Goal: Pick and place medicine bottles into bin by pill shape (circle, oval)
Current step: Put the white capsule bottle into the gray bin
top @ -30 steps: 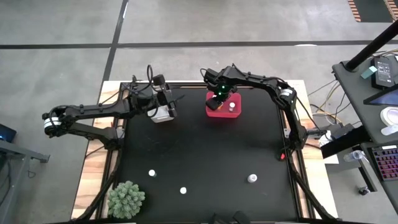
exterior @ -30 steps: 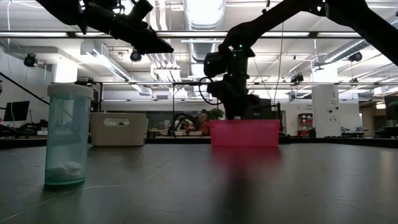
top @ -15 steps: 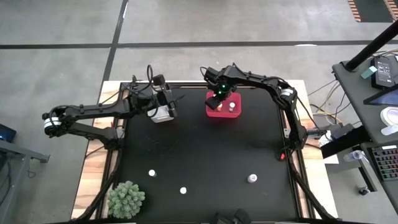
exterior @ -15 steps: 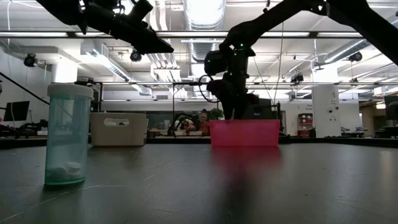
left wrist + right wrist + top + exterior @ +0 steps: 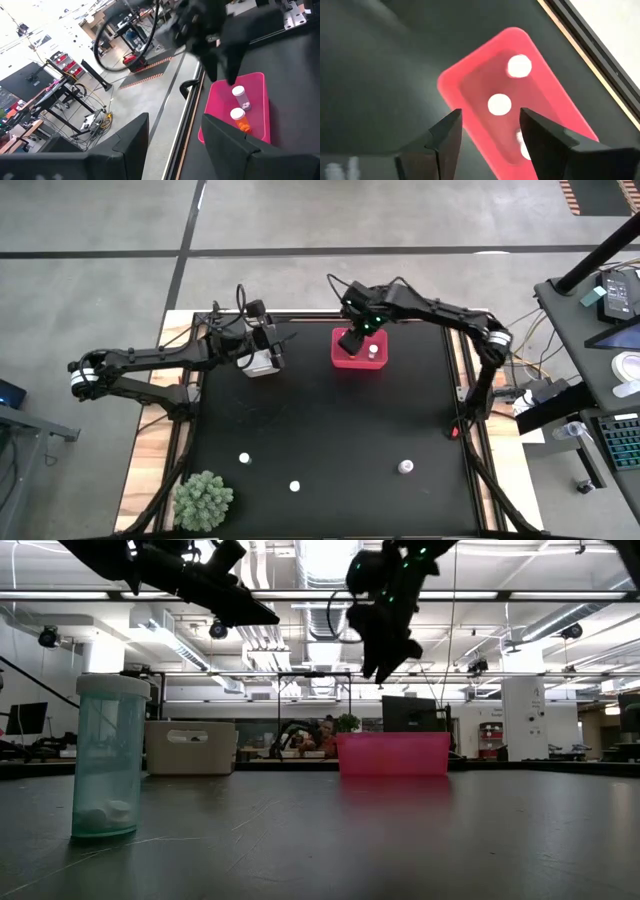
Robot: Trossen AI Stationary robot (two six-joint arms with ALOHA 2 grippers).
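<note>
Comparing with a second ago, high view: we see the right gripper has lifted off the red bin; a bottle stands inside, so we judge one drop done.
Low view: the right gripper hangs clearly above the red bin; a teal bottle waits near the camera.
Left wrist view: the left gripper hovers open and empty, holding nothing.
Right wrist view: right fingers are spread, released; white caps lie in the bin below, between them.
Left to sort: three bottles stand well apart on the table.
</note>
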